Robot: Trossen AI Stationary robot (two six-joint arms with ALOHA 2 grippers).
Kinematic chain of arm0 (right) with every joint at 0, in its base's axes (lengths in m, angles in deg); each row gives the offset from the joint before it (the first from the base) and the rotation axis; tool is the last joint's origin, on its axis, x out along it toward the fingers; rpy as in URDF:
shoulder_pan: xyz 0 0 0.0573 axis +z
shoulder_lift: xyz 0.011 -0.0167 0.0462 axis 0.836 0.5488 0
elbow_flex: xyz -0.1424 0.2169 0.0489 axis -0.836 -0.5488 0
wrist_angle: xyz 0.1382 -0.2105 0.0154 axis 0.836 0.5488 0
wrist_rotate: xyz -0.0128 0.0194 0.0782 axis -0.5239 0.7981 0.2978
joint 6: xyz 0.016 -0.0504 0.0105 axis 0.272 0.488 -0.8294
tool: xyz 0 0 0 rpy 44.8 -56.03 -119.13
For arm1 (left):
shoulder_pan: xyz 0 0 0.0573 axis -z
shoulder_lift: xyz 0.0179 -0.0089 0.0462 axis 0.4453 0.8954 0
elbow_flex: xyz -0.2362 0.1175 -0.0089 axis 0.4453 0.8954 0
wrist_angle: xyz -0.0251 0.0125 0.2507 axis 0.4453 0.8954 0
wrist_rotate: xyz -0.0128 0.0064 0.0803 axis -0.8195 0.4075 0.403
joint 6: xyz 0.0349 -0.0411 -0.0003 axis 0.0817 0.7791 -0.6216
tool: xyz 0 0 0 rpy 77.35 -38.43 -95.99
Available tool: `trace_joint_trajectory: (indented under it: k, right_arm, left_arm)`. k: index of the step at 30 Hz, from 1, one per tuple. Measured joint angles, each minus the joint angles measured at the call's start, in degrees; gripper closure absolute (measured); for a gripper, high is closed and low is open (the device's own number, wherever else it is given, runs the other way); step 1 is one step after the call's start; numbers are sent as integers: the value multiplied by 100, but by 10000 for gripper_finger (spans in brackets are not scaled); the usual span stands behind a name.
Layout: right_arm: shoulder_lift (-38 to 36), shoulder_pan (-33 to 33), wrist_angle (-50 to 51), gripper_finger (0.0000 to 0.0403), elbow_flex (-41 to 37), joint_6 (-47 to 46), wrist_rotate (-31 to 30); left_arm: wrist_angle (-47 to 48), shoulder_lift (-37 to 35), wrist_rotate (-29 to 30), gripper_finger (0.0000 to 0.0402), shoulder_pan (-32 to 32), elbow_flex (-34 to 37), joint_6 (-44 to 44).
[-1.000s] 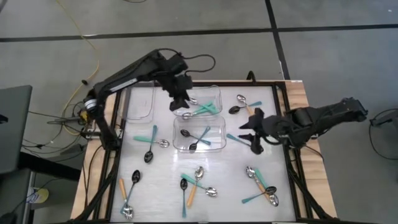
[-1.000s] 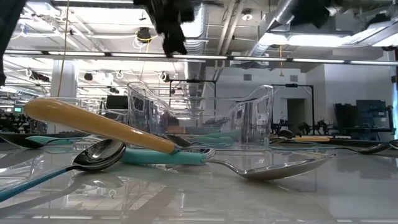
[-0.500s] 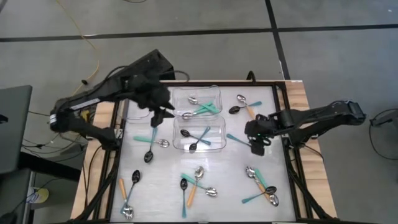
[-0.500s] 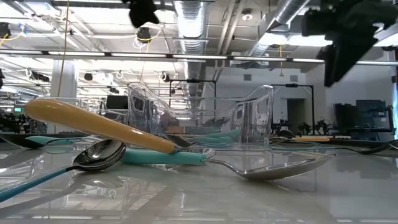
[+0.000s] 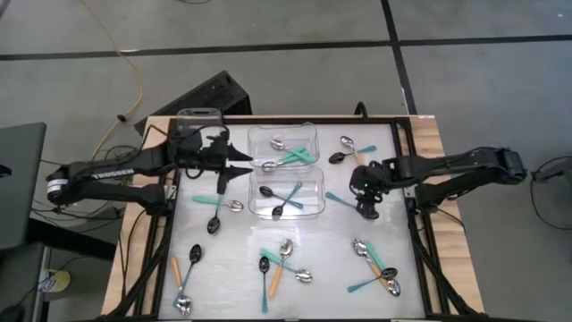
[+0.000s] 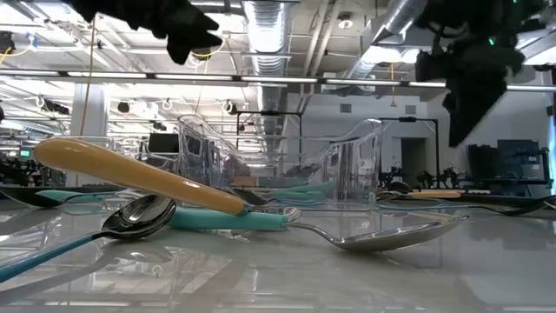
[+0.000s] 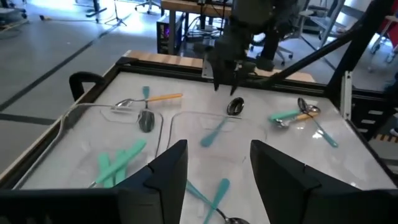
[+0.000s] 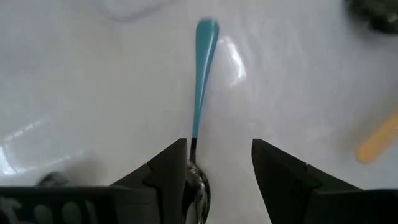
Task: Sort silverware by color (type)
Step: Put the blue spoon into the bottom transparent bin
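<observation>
Small spoons with teal or orange handles lie scattered on the white table. Some lie in two clear tubs, the far one (image 5: 283,143) and the near one (image 5: 286,190). My right gripper (image 5: 365,199) is open just right of the tubs. It hangs over a teal-handled spoon with a dark bowl (image 8: 202,74), one finger on either side of the bowl end, above the table in the low view (image 6: 469,104). My left gripper (image 5: 237,167) is open and empty at the tubs' left side, pointing level toward them (image 7: 214,180).
A third clear tub (image 5: 198,125) stands at the far left edge. Loose spoons lie left of the tubs (image 5: 219,199), at the near left (image 5: 186,273), near centre (image 5: 281,264), near right (image 5: 375,264) and far right (image 5: 350,148). A black frame (image 5: 407,179) borders the table.
My left gripper has drawn back from above the far tub toward the table's left edge and turned to point level at the tubs. My right gripper has gone down toward the teal-handled spoon right of the tubs.
</observation>
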Motion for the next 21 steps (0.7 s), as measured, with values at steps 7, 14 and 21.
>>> trace_joint_trajectory:
  k: [7,14,21]
  right_arm:
    - [7,53,-781,200,-929,49,28]
    - [-29,95,-1085,200,-917,-156,140]
    - [236,359,-1396,200,-917,342,262]
  left_arm:
    - [-137,57,-357,243,0,116,339]
    - [-118,55,-534,243,4,116,110]
    - [-120,55,-535,243,2,116,-330]
